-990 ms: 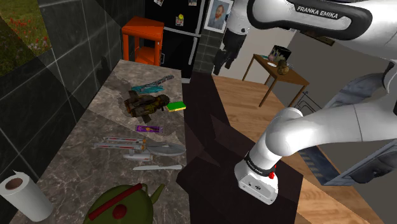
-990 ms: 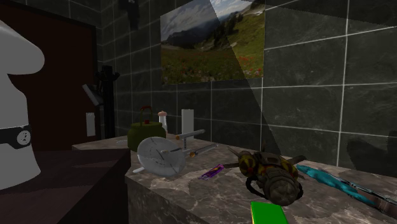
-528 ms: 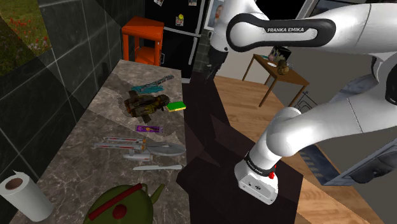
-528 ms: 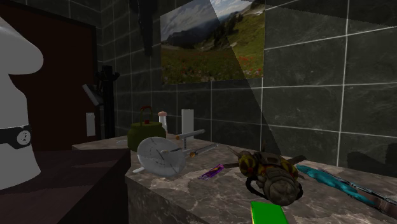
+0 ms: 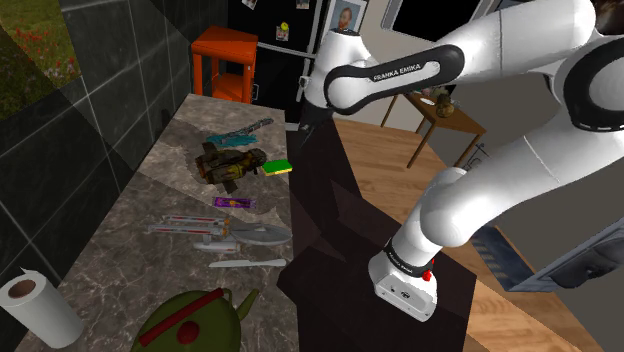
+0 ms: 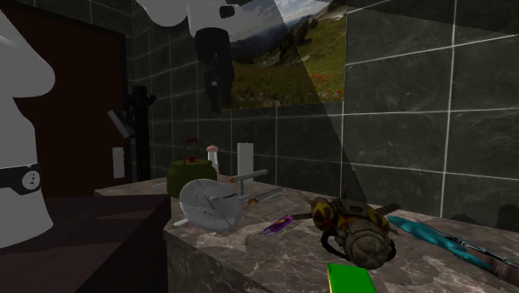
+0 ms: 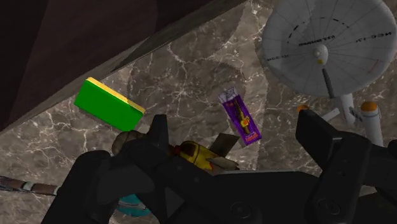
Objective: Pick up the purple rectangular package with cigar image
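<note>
Where the shoulder view looks down over the marble counter, the purple package lies flat near the middle of it. It is just on the far side of a grey starship model and on the near side of an olive-and-brown toy craft. A green box with a yellow edge sits to the right of that craft, close to the counter's right edge. A teal tool lies farther off, and a paper roll and a green teapot stand at the near end. The black gripper hangs in the air well above the package. In the second exterior view the gripper hangs high before a landscape picture on the tiled wall. The package lies down on the counter between the starship model and the toy craft. In the wrist view the two fingers stand wide apart, so the gripper is open and grips nothing. The package shows between them on the counter well below, untouched. The green box lies to one side of it and the starship's saucer to the other.
</note>
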`<state>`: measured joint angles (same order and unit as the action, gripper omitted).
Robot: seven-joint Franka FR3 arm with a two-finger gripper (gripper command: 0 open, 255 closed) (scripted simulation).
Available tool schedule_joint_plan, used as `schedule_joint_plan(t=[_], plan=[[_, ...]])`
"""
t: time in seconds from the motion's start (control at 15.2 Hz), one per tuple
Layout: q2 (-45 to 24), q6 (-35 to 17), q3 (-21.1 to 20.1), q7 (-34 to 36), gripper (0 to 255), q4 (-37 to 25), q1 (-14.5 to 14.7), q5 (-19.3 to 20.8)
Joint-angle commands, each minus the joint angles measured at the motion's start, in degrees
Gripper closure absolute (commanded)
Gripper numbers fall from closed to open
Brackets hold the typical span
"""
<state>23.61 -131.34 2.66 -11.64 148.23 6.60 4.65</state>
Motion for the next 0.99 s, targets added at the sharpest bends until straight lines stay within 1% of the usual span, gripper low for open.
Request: schedule_joint_plan(t=[0.0,0.33,0.59,0.92], plan=[[-4.57,-5.33,0.5,-2.12,0,0.2,0.73,-0.21],[-15.93,-15.89,1.23,-7.81,0,-1.57,2.58,-1.79],[-25.41,-23.15,1.03,-13.17,0,-4.47,3.74,-4.26],[-37.18,-30.39,-1.17,-20.18,0,-9.78,3.62,-7.72]])
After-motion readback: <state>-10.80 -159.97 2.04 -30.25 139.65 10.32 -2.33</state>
